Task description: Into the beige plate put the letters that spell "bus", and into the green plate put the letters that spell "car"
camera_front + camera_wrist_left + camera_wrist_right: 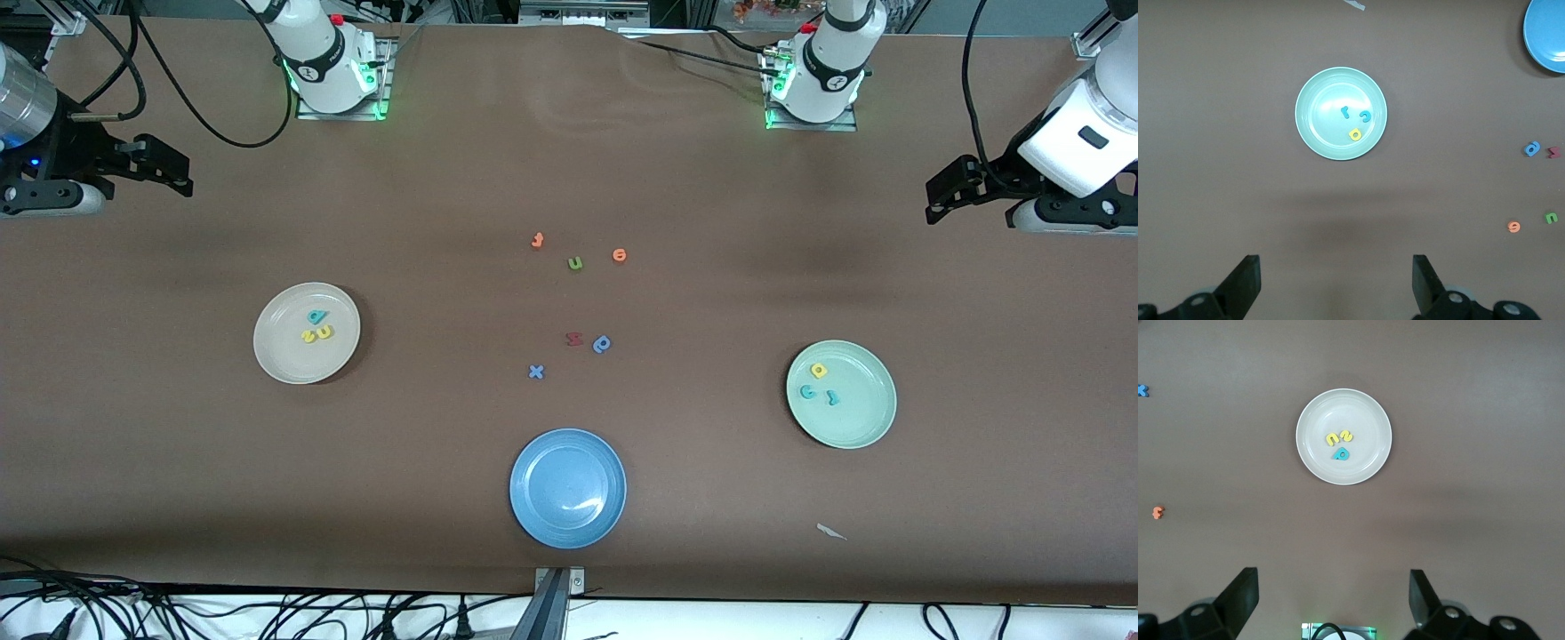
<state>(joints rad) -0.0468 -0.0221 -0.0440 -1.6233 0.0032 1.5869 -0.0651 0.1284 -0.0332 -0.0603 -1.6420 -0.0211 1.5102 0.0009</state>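
The beige plate lies toward the right arm's end of the table. It holds a teal "b", a yellow "u" and a yellow "s". Toward the left arm's end, the green plate holds a yellow "a", a teal "c" and a teal "r". My left gripper hangs open and empty high over bare table at its end. My right gripper does the same at its own end.
A blue plate sits empty near the front edge. Several loose letters lie mid-table: an orange "f", green "u", orange "e", a dark red letter, a blue looped letter, a blue "x". A white scrap lies near the front.
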